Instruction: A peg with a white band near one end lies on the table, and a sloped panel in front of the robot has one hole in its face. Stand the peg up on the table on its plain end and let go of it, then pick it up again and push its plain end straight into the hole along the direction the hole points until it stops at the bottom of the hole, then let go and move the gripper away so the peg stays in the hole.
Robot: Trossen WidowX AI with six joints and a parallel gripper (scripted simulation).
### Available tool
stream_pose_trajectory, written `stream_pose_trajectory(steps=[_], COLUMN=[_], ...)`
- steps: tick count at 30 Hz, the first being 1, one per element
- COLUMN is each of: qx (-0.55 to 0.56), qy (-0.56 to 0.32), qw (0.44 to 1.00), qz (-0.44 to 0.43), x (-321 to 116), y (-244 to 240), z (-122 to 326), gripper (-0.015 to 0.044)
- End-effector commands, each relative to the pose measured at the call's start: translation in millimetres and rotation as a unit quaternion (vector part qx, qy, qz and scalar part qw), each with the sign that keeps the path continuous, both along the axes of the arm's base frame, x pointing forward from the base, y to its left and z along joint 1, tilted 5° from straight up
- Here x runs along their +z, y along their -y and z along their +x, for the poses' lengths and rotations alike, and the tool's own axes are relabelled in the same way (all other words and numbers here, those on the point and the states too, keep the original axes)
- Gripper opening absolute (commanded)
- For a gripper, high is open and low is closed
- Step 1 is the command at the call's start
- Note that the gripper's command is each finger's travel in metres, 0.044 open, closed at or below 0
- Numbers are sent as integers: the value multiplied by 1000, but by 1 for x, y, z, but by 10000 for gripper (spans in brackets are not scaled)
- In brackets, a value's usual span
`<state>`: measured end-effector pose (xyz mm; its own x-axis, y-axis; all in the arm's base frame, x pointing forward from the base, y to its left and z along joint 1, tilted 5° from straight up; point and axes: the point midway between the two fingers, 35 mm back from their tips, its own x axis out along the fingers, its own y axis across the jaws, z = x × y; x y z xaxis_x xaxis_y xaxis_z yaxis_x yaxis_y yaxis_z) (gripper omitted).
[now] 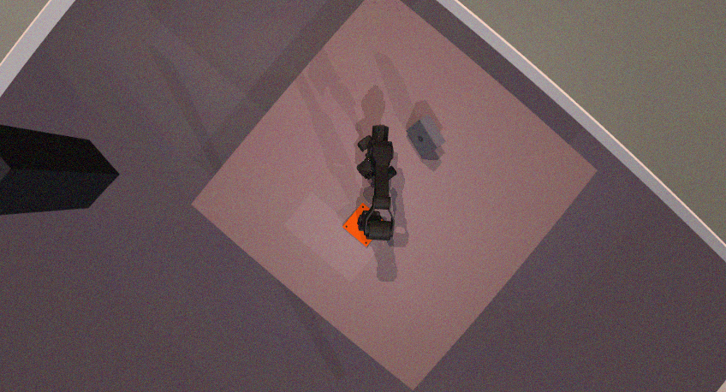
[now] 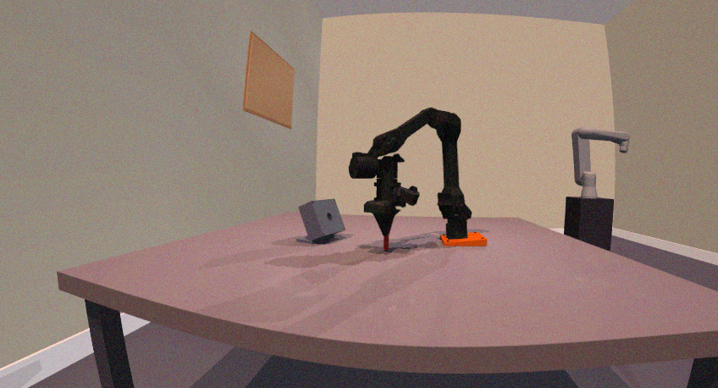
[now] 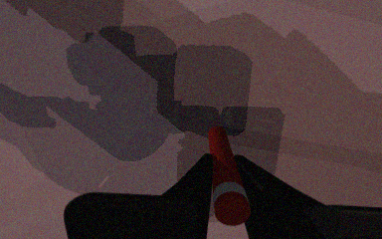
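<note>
Now clenched on the peg [image 2: 385,242] [image 3: 222,164], jaws [image 2: 385,233] pinching close to the banded end. Upright on the table [image 2: 478,303] [image 1: 489,225], or just about touching it, between sloped panel [image 1: 420,139] [image 2: 322,218] and orange base plate [image 1: 353,227] [image 2: 476,241] in the exterior view; exact contact underneath too small to tell. Likely the second pick-up, judging from the upright stance, though impossible to confirm from here. Main risk: slip or swivel in the grip during lift and tilt, from narrow fingertips on a round shaft. Then a crooked entry, with plain end catching on the rim of the hole [image 1: 419,139] [image 2: 329,216] rather than sliding in. Another: tilting too early, before enough height, and so scraping the plain end along the table or knocking the panel's block. Possible jam partway, if pushed straight down or level instead of along the slanted bore; possible drag back out on leaving, if opened too little or withdrawn off-axis. As for looks: slim, round, deep red, smooth-sided, with flat round end face toward the wrist camera; pale band, greyish in this dim light, just below that face; plain end pointing down and away, red all along; lower shaft visible beneath the fingertips in the exterior view.
</note>
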<state>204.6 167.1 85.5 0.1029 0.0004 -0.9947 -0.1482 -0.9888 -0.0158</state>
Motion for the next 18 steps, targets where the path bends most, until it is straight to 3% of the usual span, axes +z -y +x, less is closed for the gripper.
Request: stream_pose_trajectory(steps=[1, 18], qx=[0, 2], qy=[3, 2], qw=[1000, 1000], qz=[3, 5], x=[11, 70], y=[-2, -1], z=[1, -5], gripper=[0, 0])
